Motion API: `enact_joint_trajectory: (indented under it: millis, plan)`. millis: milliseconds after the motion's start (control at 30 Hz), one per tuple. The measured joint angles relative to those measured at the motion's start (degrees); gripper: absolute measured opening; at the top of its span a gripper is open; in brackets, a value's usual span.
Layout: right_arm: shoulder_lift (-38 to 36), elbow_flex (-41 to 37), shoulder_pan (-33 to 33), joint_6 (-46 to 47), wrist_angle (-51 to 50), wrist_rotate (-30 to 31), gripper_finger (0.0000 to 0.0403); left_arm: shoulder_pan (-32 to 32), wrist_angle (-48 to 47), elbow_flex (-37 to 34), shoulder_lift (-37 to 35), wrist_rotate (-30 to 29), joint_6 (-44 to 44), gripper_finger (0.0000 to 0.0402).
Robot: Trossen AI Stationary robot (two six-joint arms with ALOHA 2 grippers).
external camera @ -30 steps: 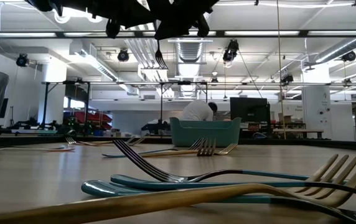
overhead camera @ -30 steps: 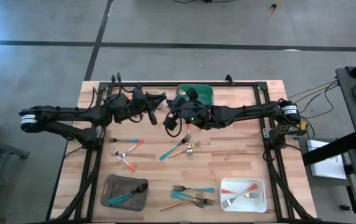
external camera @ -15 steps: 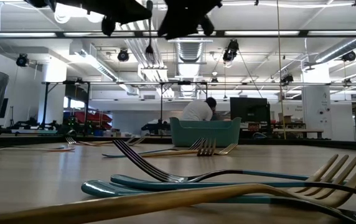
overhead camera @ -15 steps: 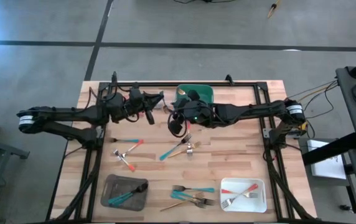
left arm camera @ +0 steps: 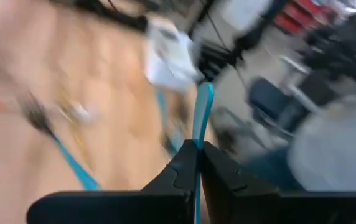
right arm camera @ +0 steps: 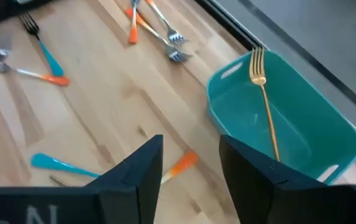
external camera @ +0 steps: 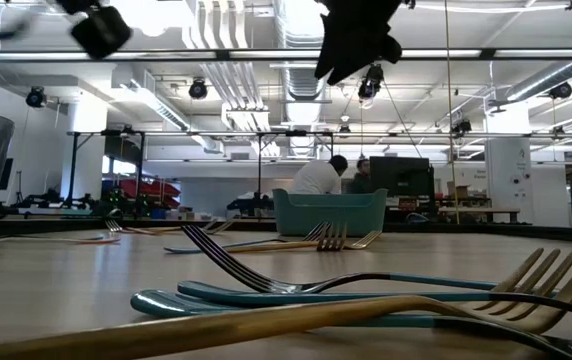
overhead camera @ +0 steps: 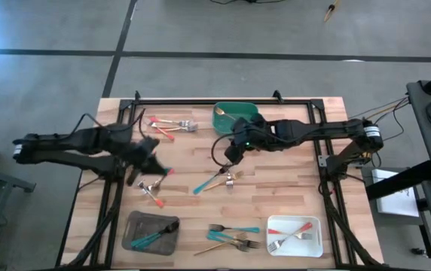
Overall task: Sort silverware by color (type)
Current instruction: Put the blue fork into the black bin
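Currently my left fingers (left arm camera: 196, 163) pinch a teal-handled utensil (left arm camera: 201, 112) shut, over the worktop (overhead camera: 276, 192). Right fingers (right arm camera: 190, 165) parted, empty, beside the green tray (right arm camera: 327, 118) holding one gold fork (right arm camera: 262, 99). Risk: thin handle pivots, drops among wrong colours.

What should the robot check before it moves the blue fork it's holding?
1. Left gripper fingers shut on the teal-handled piece: ok, the handle sticks out between them.
2. Whether that piece is a fork or a spoon: ok, it is a fork.
3. Grey tray ready for it: ok, it already holds teal pieces and has room.
4. Right gripper fingers open and empty: ok, it hovers by the green bin.
5. Gold fork inside the green bin: ok.
6. Path clear: cannot tell, the left arm is over the orange-handled pieces.
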Motion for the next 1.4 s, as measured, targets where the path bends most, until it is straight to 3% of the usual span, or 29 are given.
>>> enact_joint_trajectory:
  millis: [67, 200, 300, 467, 667, 1000, 1233, 1400]
  plan:
    - [0.90, -0.32, 0.00, 0.00, -0.01, -0.03, 0.0142, -4.48, -4.35, 0.00, -1.33, -0.29, -3.70, 0.0000]
    - [3.31, -1.14, 0.00, 0.02, -0.13, -0.96, 0.0133, -14.65, -10.38, -0.02, -0.78, -6.85, -9.85, 0.0000]
    - [5.00, -1.65, 0.00, 0.02, -0.11, -0.94, 0.0129, -21.91, -9.99, -0.02, 2.53, -11.18, -12.05, 0.0000]
    - [8.24, -1.85, -0.04, 0.00, -0.20, -0.95, 0.0128, -29.10, -10.71, -0.04, 9.78, -11.53, -12.16, 0.0000]
    - [9.37, -1.85, -0.02, 0.23, -0.38, -1.14, 0.0128, -30.23, -9.03, -0.11, 15.75, -11.55, -12.69, 0.0000]
    - [8.86, -1.85, -0.15, 1.90, -0.46, -2.86, 0.0128, -30.18, -1.76, -0.11, 18.54, -9.94, -11.63, 0.0000]
    - [8.82, -1.85, -0.15, 1.92, -0.51, -8.20, 0.0128, -30.18, 1.47, -0.11, 20.04, -8.05, -11.90, 0.0000]
    - [8.78, -1.83, -0.15, 1.32, -1.43, -8.63, 0.0128, -30.18, 6.24, -0.11, 22.19, -8.04, -14.85, 0.0021]
